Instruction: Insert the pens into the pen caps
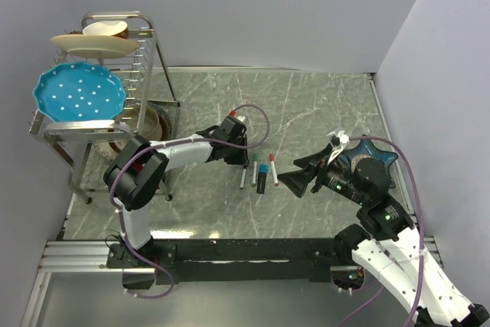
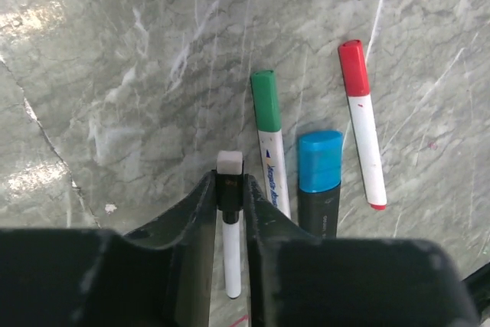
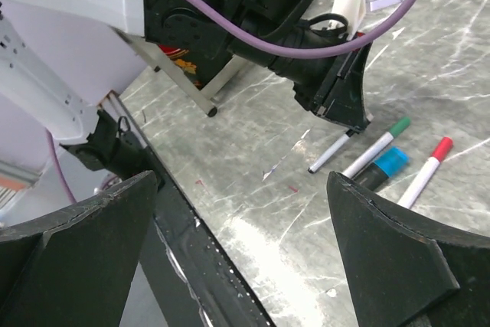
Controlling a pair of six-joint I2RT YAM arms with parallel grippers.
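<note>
Left gripper [image 2: 229,183] straddles black-capped pen [image 2: 231,258]; right gripper [image 3: 243,180] gapes wide, empty.

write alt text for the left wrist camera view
The left gripper closely straddles the black-capped end of a thin white pen lying on a grey marbled table. Beside it lie a green-capped pen, a thicker black marker with a blue cap, and a red-capped pen, roughly parallel.
</note>
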